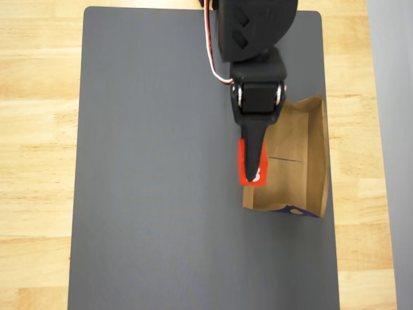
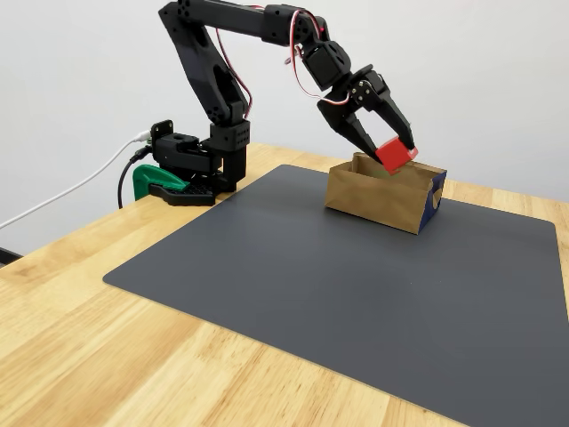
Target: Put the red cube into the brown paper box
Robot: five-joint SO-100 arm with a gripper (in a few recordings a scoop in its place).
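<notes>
While fingers clamp red cube, brown paper box floor part-hidden.

matte black arm, red/white wires, green clamp.

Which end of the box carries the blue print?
The brown paper box has blue print on its bottom end in the overhead view, farthest from the arm's base.

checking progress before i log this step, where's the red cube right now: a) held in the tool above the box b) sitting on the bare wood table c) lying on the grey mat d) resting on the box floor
a: the fixed view shows the red cube pinched in the tool, raised just above the box rim and touching neither mat nor box floor.
</notes>
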